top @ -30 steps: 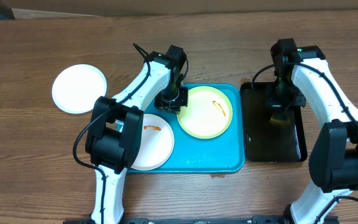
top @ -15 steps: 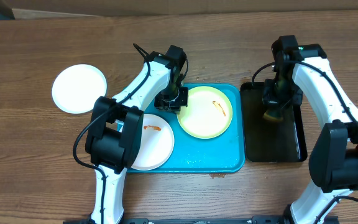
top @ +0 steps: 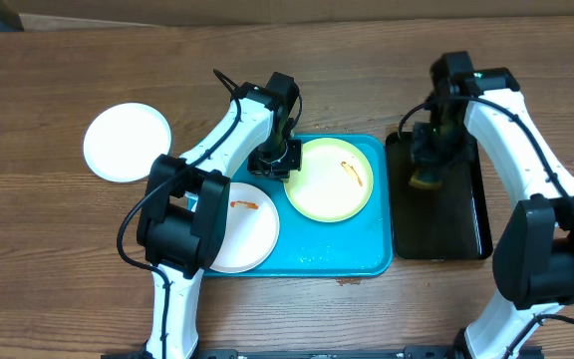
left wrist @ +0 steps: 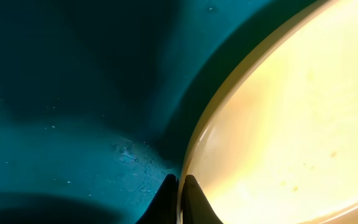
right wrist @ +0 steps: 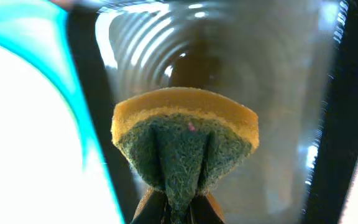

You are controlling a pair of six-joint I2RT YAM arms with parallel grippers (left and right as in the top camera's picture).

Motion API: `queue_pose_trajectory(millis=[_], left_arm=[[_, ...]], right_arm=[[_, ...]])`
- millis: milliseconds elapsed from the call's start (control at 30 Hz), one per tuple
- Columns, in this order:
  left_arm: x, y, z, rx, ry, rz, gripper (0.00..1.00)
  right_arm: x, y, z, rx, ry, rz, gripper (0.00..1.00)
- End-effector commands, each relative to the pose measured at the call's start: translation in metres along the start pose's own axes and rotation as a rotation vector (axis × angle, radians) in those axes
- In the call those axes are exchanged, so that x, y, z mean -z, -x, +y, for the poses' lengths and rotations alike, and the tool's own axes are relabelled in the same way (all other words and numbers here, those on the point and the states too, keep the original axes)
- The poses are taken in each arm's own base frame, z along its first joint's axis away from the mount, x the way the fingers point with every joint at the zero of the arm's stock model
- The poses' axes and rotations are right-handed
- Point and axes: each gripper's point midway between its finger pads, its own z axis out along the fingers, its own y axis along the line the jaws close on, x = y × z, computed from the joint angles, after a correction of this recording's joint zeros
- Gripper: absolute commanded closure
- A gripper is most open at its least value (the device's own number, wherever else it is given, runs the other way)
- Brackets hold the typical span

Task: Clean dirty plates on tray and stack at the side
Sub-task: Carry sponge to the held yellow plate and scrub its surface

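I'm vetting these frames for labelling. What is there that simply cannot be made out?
Overhead: the left arm covers part of the white plate on the tray.
Left wrist: the frame cuts off the yellow-green plate; its smear is outside.
Right wrist: glare washes out the black tray behind the sponge.

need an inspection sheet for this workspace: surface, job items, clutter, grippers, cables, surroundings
surface: brown wood-grain table
job's things: turquoise tray holds yellow-green plate and smeared white plate, both with orange-red smears; clean-looking white plate on the table left of the tray
clutter: black tray right of the turquoise tray
grippers: left gripper shut on the yellow-green plate's rim; right gripper shut on sponge, over the black tray
cables: black cable looped beside the left arm
surroundings: tan strip beyond the table's far edge; nothing else seen
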Motion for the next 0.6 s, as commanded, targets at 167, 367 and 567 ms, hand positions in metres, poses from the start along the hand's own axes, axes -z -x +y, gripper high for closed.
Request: queue_pose_trajectory(millis=[167,367,567], left_arm=[[-0.005,-0.002,-0.003,-0.022,-0.004,0.011,0.96],[-0.005,-0.001,-0.003,-0.022,-0.005,0.008,0.96],[-0.005,-0.001,-0.003,-0.023,-0.005,0.008,0.96]], right_arm=[[0.037,0.014,0.083,0.193,0.111,-0.167,0.96],[0.030,0.017,0.112,0.321,-0.058,-0.285,0.96],[0.009,0.019,0.120,0.380,-0.161,-0.364,0.96]])
